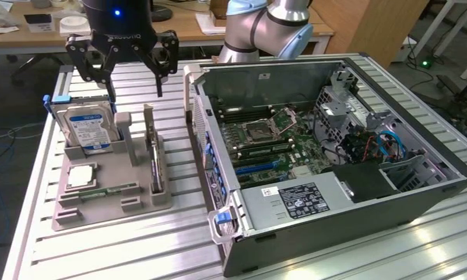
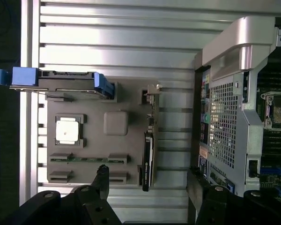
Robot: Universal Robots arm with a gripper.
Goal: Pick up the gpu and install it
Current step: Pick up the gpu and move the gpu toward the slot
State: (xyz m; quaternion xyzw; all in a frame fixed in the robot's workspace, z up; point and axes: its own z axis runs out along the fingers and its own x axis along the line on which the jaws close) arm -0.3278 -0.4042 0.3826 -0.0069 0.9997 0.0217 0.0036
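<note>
Hovering over the far end of the grey holder tray [image 1: 109,205], my gripper [image 1: 130,79] has its jaws spread wide and nothing between them. It touches nothing; one black fingertip [image 1: 159,92] hangs just above the tall end of the gpu [image 1: 152,153], with a clear gap between them.

The gpu stands on its long edge in a slot along the side of the tray nearest the computer case [image 1: 373,207]. Its black face is upright and its pale metal bracket end points toward the far edge of the tabletop [image 1: 140,248].

Through the wrist camera I see the card [image 2: 149,154] edge-on as a thin dark strip. The gripper [image 2: 147,172] straddles its line, with one finger [image 2: 102,178] over the tray and the other on the case side.

The tray sits near the tabletop's edge on the exterior view's left. It also carries the silver hard drive [image 1: 89,129] with its blue label, upright at the far end beside the gpu. A square processor [image 1: 81,175] lies flat toward the near end, and a narrow green memory stick [image 1: 106,191] lies just in front of that.

The case lies on its side across the half of the tabletop on the exterior view's right, just beside the tray. Its panel is off and the motherboard [image 1: 268,137] is exposed.
</note>
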